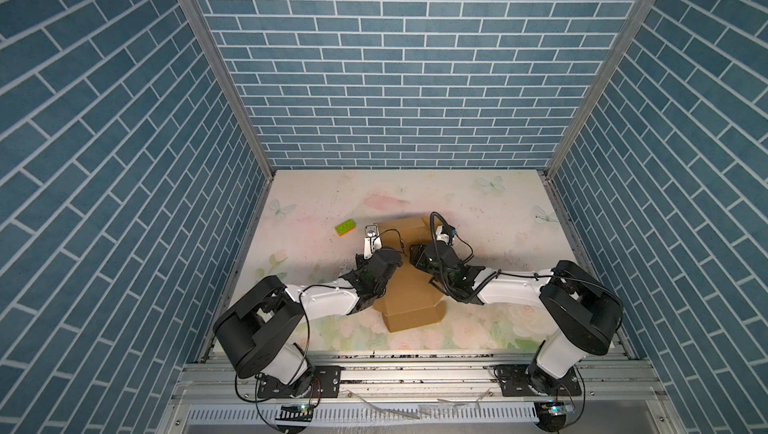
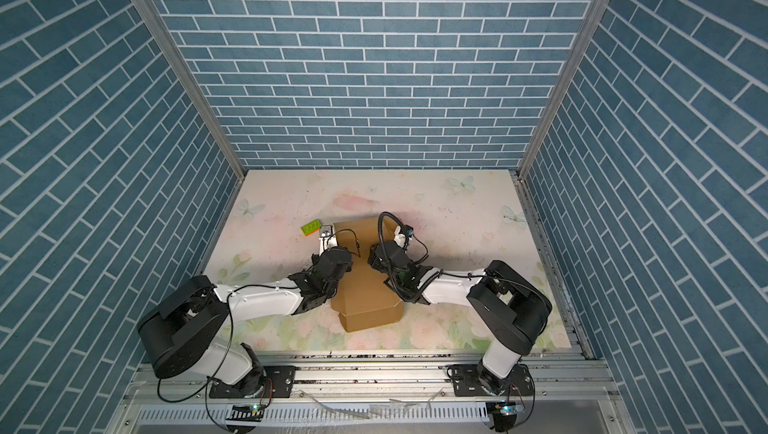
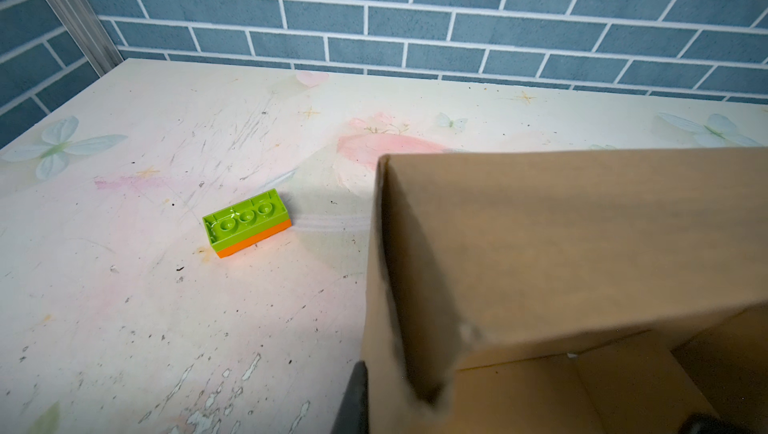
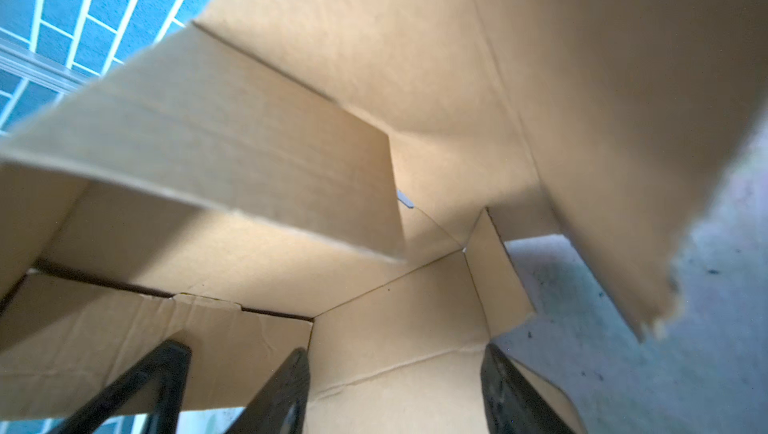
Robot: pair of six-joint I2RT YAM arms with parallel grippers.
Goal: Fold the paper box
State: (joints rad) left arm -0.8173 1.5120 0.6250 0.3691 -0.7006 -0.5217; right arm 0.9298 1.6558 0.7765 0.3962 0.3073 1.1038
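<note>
in both top views the paper box (image 1: 411, 293) (image 2: 365, 295) sat near the middle of the table (image 1: 498, 212); in the left wrist view the left gripper (image 3: 356, 398) was pinched nearly shut on its side wall; in the right wrist view the right gripper (image 4: 395, 394) stood open inside it, gripping nothing.

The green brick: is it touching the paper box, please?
No, the green brick lies apart from the paper box, with bare table between.

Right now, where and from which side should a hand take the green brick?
Likely grip the green brick across its two long sides, coming down from above: it lies flat on the table, apart from the paper box, both faces free.
</note>
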